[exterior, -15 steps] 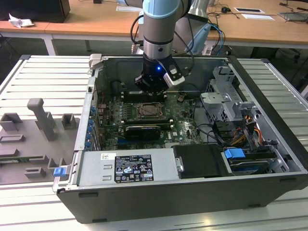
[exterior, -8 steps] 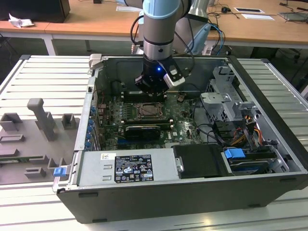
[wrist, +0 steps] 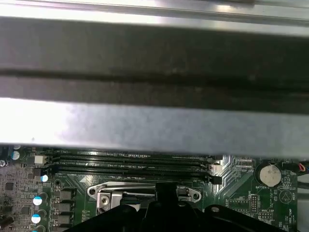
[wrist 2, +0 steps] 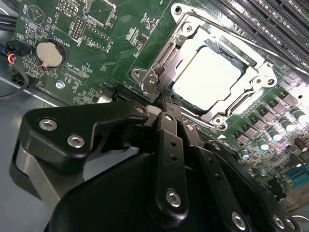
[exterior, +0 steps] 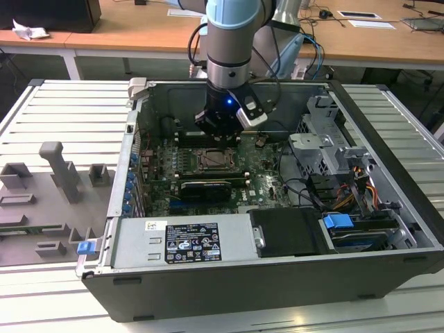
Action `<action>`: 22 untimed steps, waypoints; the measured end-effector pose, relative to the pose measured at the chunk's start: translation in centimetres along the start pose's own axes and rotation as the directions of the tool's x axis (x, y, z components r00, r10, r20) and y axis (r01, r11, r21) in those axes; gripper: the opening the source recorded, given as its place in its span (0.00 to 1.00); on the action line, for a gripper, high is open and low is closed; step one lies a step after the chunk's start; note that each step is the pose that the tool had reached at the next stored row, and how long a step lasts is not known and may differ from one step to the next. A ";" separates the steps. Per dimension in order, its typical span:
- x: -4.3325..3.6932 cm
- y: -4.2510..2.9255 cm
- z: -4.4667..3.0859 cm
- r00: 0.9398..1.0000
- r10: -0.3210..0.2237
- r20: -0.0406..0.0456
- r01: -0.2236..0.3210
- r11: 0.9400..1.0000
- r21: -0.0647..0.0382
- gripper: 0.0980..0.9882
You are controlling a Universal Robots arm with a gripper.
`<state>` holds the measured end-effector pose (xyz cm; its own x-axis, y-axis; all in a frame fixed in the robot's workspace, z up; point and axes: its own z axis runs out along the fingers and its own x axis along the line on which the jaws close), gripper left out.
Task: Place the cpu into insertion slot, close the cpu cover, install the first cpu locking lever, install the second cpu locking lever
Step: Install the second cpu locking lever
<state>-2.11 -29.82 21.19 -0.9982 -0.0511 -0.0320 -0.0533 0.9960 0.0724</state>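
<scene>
I have the gripper (wrist 2: 164,104) lowered into the open computer case (exterior: 388,111), its fingers drawn tight together with nothing between them, the tips at the corner of the insertion slot (wrist 2: 215,72). In the second wrist view the cpu (wrist 2: 207,77) lies flat in that slot, a pale silver-grey square, glossy under glare. The cpu cover (wrist 2: 256,82), a thin silvery frame with a wide window, lies down around the chip. At the fingertips sits a small metal tab (wrist 2: 150,79) on the frame's corner; whether the fingers touch it I cannot tell.

Surroundings: green circuit board (wrist 2: 96,53) with a round silver coin battery (wrist 2: 48,52), long dark memory slots (wrist 2: 270,21) just beside the socket, and rows of small capacitors (wrist 2: 277,135). In the exterior view a long black card (exterior: 206,187) lies near the socket, with the grey power supply (exterior: 180,241) at the near side of the case, and a blue-tabbed drive bay (exterior: 338,223) and bundled cables (exterior: 347,198) at the exterior view's right. The case wall (wrist: 154,121), dull sheet metal, crosses the first wrist view close above the memory slots.
</scene>
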 end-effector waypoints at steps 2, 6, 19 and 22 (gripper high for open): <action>0.01 -0.20 -0.02 1.000 0.000 0.000 0.000 1.000 0.000 0.01; 0.01 -0.26 -0.19 1.000 0.000 0.000 0.000 1.000 0.000 0.01; -0.01 -1.02 -2.35 1.000 0.000 0.000 0.000 1.000 0.001 0.01; 0.03 -1.80 -2.41 1.000 0.000 0.000 0.000 1.000 0.004 0.01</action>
<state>-2.11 -31.80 23.46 -0.9982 -0.0512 -0.0317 -0.0533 0.9962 0.0688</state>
